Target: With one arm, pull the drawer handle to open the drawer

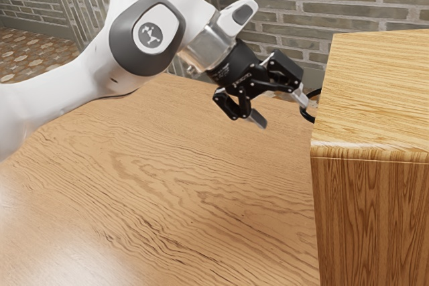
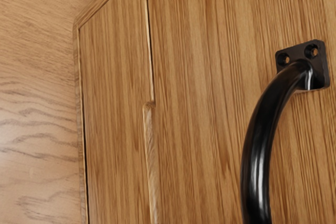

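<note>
Exterior view: the jaws stand open at the drawer handle (image 1: 309, 113) on the cabinet (image 1: 375, 165) at the exterior view's right, one finger (image 1: 303, 100) just beside it, placed to close around it before pulling; the drawer (image 2: 210, 103) seems shut.

A wood-grain table (image 1: 167, 185) is carrying the load. A wooden cabinet (image 1: 375, 165) is standing upright on it at the exterior view's right side.

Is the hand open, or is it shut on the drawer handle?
Open. In the exterior view the hand has its fingers wide apart; the handle is near one finger only, not clamped.
</note>
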Controlling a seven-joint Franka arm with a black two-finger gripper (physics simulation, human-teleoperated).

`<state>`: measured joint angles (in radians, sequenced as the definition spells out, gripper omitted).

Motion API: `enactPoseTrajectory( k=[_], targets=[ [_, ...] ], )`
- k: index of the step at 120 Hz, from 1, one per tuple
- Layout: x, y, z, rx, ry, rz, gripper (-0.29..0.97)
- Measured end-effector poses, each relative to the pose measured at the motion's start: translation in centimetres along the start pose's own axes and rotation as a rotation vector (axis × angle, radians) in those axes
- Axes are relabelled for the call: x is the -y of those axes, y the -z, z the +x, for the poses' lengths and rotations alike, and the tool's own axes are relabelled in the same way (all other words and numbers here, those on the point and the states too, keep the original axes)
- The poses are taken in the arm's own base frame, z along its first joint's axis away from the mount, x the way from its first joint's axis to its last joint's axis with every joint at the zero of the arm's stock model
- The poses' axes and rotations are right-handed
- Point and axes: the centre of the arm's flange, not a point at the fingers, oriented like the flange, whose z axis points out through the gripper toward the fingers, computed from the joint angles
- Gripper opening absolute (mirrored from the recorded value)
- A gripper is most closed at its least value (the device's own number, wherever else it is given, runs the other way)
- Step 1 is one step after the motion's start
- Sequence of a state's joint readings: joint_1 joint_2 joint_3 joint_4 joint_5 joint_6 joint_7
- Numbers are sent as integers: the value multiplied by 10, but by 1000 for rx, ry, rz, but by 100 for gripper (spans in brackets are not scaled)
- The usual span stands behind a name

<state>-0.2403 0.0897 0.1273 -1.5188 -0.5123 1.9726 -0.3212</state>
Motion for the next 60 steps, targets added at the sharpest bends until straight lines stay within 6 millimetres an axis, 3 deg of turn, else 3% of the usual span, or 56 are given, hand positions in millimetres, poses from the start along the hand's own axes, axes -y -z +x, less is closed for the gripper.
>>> enactPoseTrajectory(
  k=[44, 60],
  targets=[
    [-6, -12, -2, 12, -9, 2, 68],
    [1, -15, 1, 15, 1, 13, 68]
  ],
)
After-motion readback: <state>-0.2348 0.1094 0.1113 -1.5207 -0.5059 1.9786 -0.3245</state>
